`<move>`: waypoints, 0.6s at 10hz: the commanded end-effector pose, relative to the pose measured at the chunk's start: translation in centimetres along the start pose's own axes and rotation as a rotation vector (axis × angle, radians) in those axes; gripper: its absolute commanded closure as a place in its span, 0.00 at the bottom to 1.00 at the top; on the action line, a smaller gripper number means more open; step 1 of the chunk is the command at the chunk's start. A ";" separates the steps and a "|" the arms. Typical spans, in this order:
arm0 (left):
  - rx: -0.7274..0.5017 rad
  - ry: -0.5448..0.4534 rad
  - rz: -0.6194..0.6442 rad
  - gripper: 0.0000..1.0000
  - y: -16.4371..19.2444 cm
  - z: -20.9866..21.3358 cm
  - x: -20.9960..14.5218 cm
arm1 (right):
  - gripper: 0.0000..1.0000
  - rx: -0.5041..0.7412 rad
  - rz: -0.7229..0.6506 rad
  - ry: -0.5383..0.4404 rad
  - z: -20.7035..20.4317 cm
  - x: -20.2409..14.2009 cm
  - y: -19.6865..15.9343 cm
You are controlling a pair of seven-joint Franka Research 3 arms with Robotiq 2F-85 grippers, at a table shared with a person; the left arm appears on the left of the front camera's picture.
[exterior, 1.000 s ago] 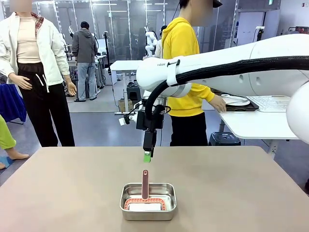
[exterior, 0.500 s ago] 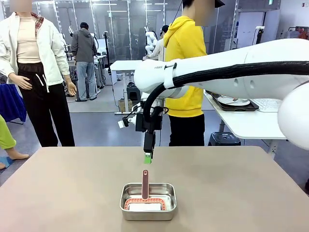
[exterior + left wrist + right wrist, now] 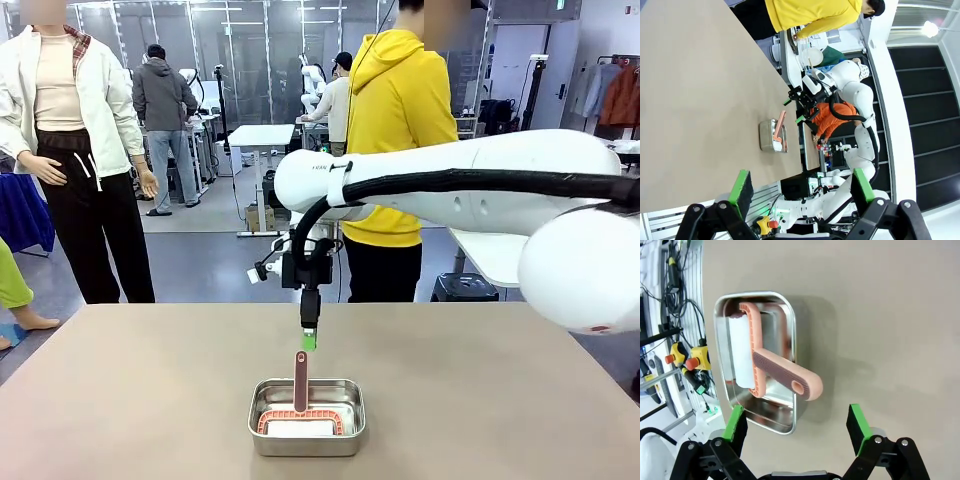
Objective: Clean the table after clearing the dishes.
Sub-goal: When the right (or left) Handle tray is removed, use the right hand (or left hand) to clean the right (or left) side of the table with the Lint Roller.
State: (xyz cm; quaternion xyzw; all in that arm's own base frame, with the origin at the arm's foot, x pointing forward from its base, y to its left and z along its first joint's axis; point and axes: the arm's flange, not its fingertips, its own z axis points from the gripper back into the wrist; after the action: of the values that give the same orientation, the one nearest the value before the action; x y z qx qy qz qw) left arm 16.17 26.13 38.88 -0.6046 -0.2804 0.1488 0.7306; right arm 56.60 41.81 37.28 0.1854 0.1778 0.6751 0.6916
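— Table (image 3: 130, 400) job, claw first. Right gripper (image 3: 796, 422)?
— Wide open, green pads far apart, nothing between them. It points down over the far end of the pan (image 3: 306, 445), just above the tip of the handle (image 3: 301, 375), not touching it. The front view has it edge-on, so the gap can't be read there.
— Left gripper (image 3: 803, 186)?
— Also spread wide and empty, well apart from the pan.
— What's hidden?
— The right arm (image 3: 450, 185) crosses the front view. It covers the hands of the person in yellow (image 3: 398, 110) and most of the white side table (image 3: 490, 255). In the left wrist view a white plate (image 3: 809, 56) seems to sit on that side table. It's too small to make out any cutlery.
— Pan contents?
— One roller cleaner: a white roll (image 3: 740, 352) lying flat in a pink frame, with the pink handle leaning out over the rim. The pan sits mid table, near the robot's edge.
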 end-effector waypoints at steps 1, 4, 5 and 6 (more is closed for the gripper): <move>-0.014 -0.008 -0.004 0.00 -0.2 0.1 0.1 | 0.00 0.036 0.044 0.012 0.6 1.8 -2.5; -0.014 -0.008 -0.004 0.00 -0.2 0.1 0.1 | 0.00 0.117 0.020 0.021 -1.3 2.7 -3.1; -0.014 -0.008 -0.004 0.00 -0.2 0.1 0.1 | 0.00 0.153 0.010 0.017 -1.9 3.2 -3.1; -0.014 -0.008 -0.004 0.00 -0.2 0.1 0.1 | 0.00 0.178 0.000 0.006 -2.3 3.3 -2.9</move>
State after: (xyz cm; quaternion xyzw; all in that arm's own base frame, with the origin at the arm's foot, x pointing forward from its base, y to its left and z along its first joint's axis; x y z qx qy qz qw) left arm 16.17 26.13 38.88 -0.6046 -0.2803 0.1488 0.7306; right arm 56.81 43.30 32.86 0.2279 0.2269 0.6717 0.6674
